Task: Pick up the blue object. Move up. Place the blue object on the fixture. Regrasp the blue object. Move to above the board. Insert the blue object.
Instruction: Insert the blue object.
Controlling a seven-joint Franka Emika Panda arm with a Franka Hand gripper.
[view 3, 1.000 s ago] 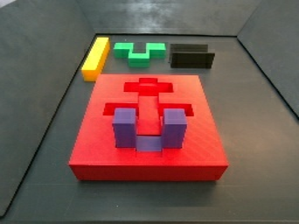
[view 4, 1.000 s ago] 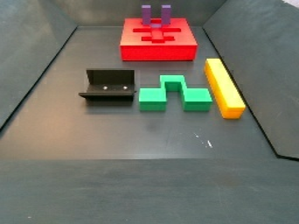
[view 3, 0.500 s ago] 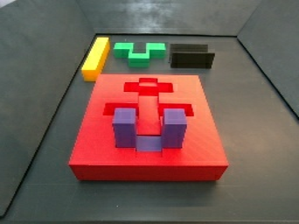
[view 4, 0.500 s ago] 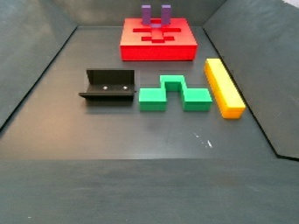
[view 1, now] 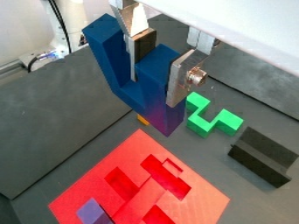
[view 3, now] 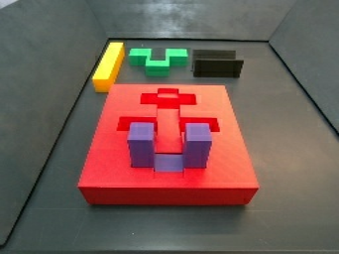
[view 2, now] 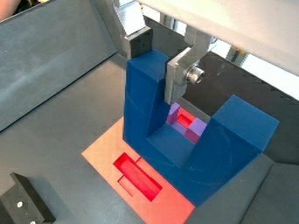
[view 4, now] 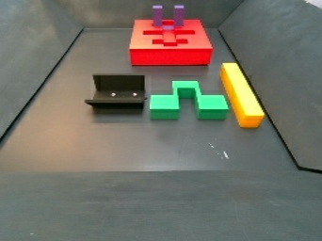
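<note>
In both wrist views the gripper (view 1: pixel 160 66) (view 2: pixel 158 59) is shut on one prong of the blue object (view 1: pixel 111 52) (view 2: pixel 152 109), a dark blue U-shaped block hanging with its notch up. It hangs in the air above the red board (view 1: pixel 117 188) (view 2: pixel 107 150). The board's cross-shaped recess shows under the block. The black fixture (view 1: pixel 263 153) (view 2: pixel 26 201) stands empty on the floor, apart from the board. Neither side view shows the gripper or the blue object; there the board (view 3: pixel 232 149) (view 4: pixel 170 55) and the fixture (view 3: pixel 219 64) (view 4: pixel 116 94) are in plain sight.
A purple U-shaped block (view 3: pixel 166 144) (view 4: pixel 168 14) stands in the board's recess, prongs up. A green block (view 3: pixel 162 60) (view 4: pixel 189 101) and a yellow bar (view 3: pixel 109 64) (view 4: pixel 242 92) lie on the dark floor beside the fixture. Grey walls enclose the floor.
</note>
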